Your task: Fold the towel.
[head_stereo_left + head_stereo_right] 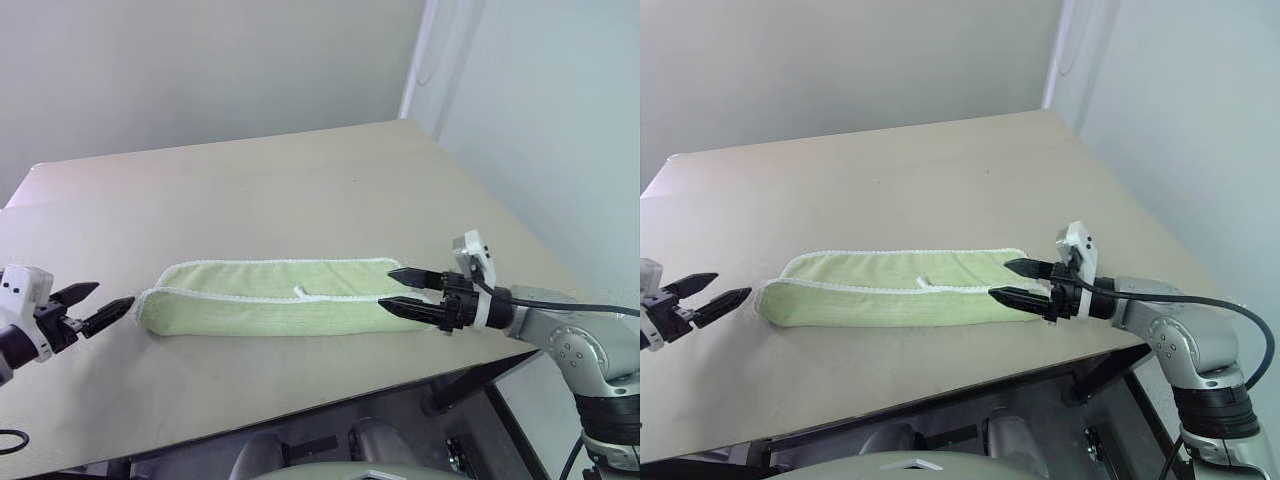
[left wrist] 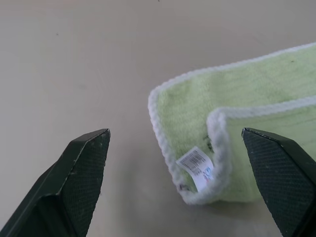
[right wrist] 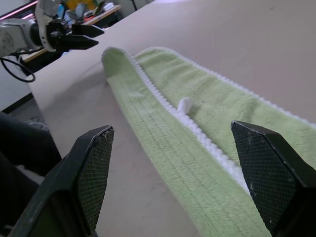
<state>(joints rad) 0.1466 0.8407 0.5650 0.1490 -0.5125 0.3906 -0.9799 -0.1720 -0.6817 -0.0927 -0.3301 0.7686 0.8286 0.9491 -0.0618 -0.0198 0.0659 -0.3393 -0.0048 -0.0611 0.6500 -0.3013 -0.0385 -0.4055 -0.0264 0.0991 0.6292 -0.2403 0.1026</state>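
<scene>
Left gripper (image 1: 98,306) spread wide, empty, hovering just off the towel's (image 1: 270,298) left end, tips aimed at it, not touching. Right gripper (image 1: 408,292) also wide and empty, black fingers at the towel's right end, the lower tip over or against the cloth; contact can't be confirmed. Towel lies on the tan table (image 1: 300,190), toward its near edge, already folded lengthwise into a narrow band, white edging running along the top layer, small white loop (image 1: 299,292) near the middle. Long axis runs left to right across the table, one end facing each gripper. A white label (image 2: 196,167) shows at the towel's left corner. Risks, as I judge them: a pinch catching only the upper layer would let the band fall open; uneven lifts could skew the fold; dragging could slide the towel off the near edge.
</scene>
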